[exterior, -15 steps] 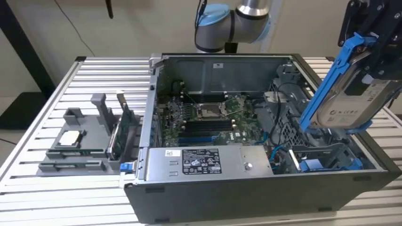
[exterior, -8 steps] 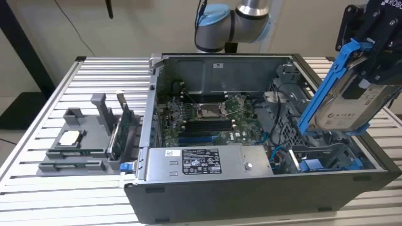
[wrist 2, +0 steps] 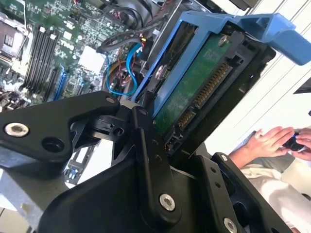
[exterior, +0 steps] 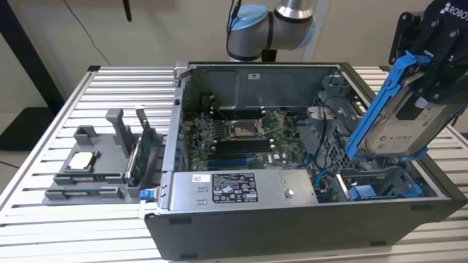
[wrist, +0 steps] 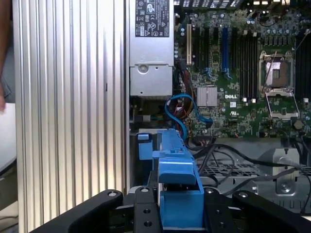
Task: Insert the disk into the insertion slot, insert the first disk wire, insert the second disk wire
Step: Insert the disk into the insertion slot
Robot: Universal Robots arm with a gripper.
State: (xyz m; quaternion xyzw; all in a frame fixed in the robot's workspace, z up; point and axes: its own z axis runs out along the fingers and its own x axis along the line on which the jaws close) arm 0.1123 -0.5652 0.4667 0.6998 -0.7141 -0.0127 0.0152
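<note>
- The gripper (wrist: 180, 216) hangs over the corner of the computer case on the exterior view's right (exterior: 433, 87). Its matte black bars, pinned with silver screws, are clamped on either side of the disk.
- The disk (exterior: 406, 123) stands steeply tilted in that grip, with its top leaning toward the exterior view's right. It is a flat silver slab with a white label in a glossy blue plastic frame (wrist: 177, 170). Its other face is a green circuit board with a row of gold contacts (wrist 2: 187, 99).
- The disk's lower end reaches down to the drive bay (exterior: 380, 186), a grey metal cage with blue plastic parts. I cannot tell whether they touch.
- Thin blue cables (wrist: 182, 109) curl loosely beside the bay.
- The motherboard (wrist: 243, 97) lies flat on the case floor. It is green and crowded with long black slots, a square metal socket and a small ribbed silver block (wrist: 207, 95).
- A boxy silver power supply (exterior: 241, 189) with printed labels sits along the near wall of the dark grey case (exterior: 292, 235).
- The case rests on a table (exterior: 58, 241) of ribbed aluminium slats.
- A grey plastic holder (exterior: 91, 186) stands on the table on the exterior view's left.
- The arm's silver and pale blue joint (exterior: 274, 22) rises behind the case.
- A person's hands (wrist 2: 272, 141) are seen beyond the table edge.
</note>
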